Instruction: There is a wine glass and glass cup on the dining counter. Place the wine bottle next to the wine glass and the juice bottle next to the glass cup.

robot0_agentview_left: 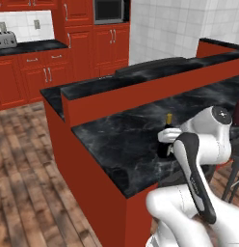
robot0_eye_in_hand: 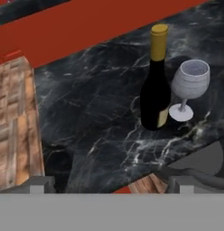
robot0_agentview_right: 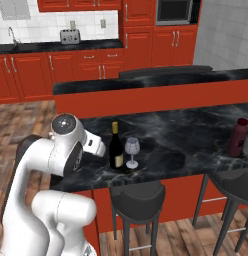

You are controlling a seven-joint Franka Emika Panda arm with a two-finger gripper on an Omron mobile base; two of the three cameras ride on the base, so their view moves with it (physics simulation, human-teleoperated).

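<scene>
Ahead of the open, empty gripper (robot0_eye_in_hand: 107,187), well apart: wine bottle (robot0_eye_in_hand: 156,85) upright just beside wine glass (robot0_eye_in_hand: 189,87).

Glossy marble dining counter (robot0_eye_in_hand: 95,117); seemingly glass wine bottle (robot0_eye_in_hand: 155,97).

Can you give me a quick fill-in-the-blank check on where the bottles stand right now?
1. The wine bottle stands upright right beside the ____.
2. The juice bottle stands far from it on the same ____.
3. The top of the wine bottle is coloured ____.
4. A black ____ sits below the counter edge under the wine glass.

Missing words: wine glass; dining counter; gold-yellow; stool
</scene>
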